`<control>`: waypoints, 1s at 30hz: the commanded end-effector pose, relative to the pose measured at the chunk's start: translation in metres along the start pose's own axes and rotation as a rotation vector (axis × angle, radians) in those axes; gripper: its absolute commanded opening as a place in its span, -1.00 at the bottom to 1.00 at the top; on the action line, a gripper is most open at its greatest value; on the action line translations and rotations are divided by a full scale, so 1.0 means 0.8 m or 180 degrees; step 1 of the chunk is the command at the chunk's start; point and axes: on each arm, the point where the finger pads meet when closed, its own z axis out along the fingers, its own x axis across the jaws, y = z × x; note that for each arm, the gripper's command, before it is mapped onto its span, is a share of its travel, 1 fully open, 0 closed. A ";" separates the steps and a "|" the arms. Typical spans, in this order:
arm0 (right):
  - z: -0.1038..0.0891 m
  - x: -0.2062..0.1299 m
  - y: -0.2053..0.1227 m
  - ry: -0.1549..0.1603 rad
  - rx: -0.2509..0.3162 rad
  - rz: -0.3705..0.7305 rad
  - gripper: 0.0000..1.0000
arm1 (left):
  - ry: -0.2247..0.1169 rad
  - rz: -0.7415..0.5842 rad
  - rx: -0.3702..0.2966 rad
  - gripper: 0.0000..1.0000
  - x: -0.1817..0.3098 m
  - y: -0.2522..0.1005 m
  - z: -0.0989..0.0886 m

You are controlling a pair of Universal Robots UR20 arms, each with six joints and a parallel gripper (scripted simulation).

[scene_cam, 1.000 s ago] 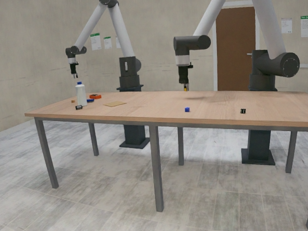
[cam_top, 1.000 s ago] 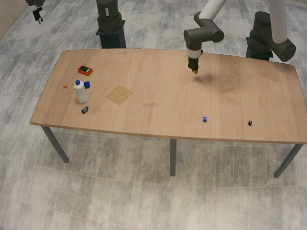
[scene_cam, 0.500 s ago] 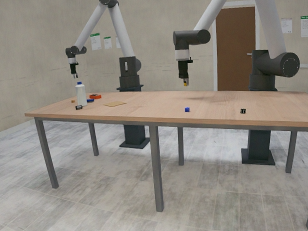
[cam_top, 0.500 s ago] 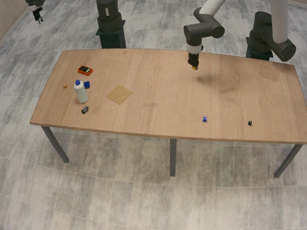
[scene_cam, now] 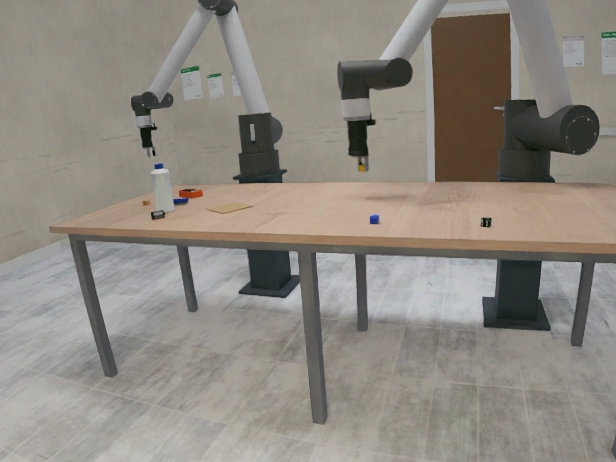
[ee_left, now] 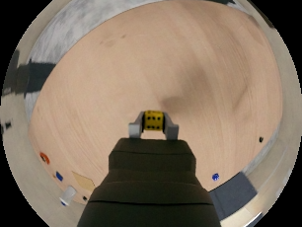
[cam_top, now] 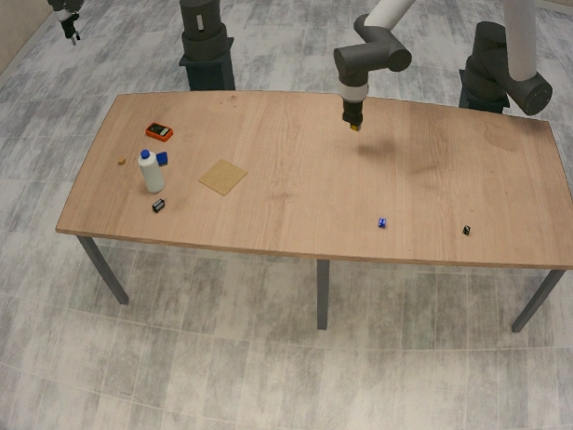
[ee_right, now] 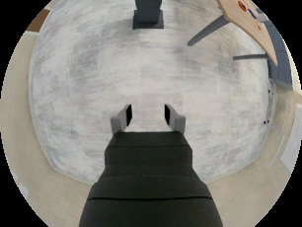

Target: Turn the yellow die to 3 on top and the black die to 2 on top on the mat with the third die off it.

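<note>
Holding the yellow die [cam_top: 354,127] [scene_cam: 362,168] [ee_left: 154,120] up over the table [cam_top: 298,140] [scene_cam: 330,200] [ee_left: 133,74], your left gripper [cam_top: 353,127] [scene_cam: 362,167] [ee_left: 153,117] has its fingers pressed on two sides of it, die well above the far half, right of middle. The die's face toward your left wrist camera shows two rows of black pips; you can't tell its top number. Black die [cam_top: 466,230] [scene_cam: 486,221] [ee_left: 261,139]: on the table, near right, off the mat. Blue die [cam_top: 381,222] [scene_cam: 374,219] [ee_left: 215,177]: also near side, left of the black one, off the mat. Top numbers on both too small to read. Tan square mat [cam_top: 223,177] [scene_cam: 230,207] [ee_left: 84,181] lies left of middle, no die on it. White bottle [cam_top: 152,173] [scene_cam: 162,190] [ee_left: 68,195], blue cap, stands upright left of the mat. Red-orange multimeter [cam_top: 159,131] [scene_cam: 191,193] [ee_left: 44,158] sits far left. Your right gripper [cam_top: 75,38] [scene_cam: 151,151] [ee_right: 147,111] is released, fingers wide apart with nothing between, beyond the table's far left corner.

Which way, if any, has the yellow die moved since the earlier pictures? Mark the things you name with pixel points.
Yes: the yellow die [cam_top: 354,127] [scene_cam: 362,168] [ee_left: 153,120] has risen higher above the table top [cam_top: 288,140] [scene_cam: 300,200] [ee_left: 138,64].
</note>
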 end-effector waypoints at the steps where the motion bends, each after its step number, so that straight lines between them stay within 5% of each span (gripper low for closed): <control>1: -0.001 0.000 0.001 0.0001 -0.0004 0.0000 1.00 | 0.0008 -0.0468 -0.0002 -0.02 -0.030 0.032 -0.003; 30: -0.001 0.000 0.001 0.0001 -0.0004 0.0000 1.00 | 0.0006 -0.2867 -0.0005 -0.02 -0.186 0.203 -0.013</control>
